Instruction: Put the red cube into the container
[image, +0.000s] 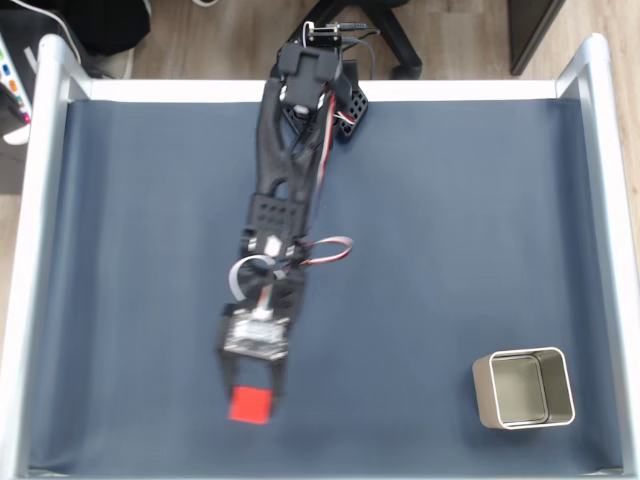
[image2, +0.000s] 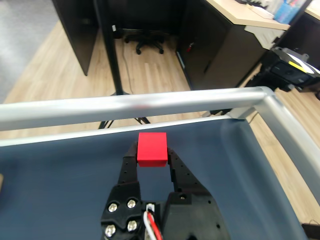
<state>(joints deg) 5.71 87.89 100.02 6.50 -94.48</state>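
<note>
The red cube (image: 250, 404) sits between the two black fingers of my gripper (image: 254, 388), near the front edge of the dark mat and left of centre in the fixed view. In the wrist view the gripper (image2: 152, 152) is shut on the red cube (image2: 152, 148), with a finger pressed against each side face. The picture of the arm is slightly blurred in the fixed view. The container (image: 483, 390), a silvery-beige square tin with rounded corners, stands upright and empty at the front right of the mat, far to the right of the gripper.
The dark blue mat (image: 450, 230) is framed by raised aluminium rails (image: 40, 250) on all sides; one rail (image2: 150, 105) runs just ahead of the cube in the wrist view. The arm's base (image: 315, 70) is at the back centre. Open mat lies between gripper and tin.
</note>
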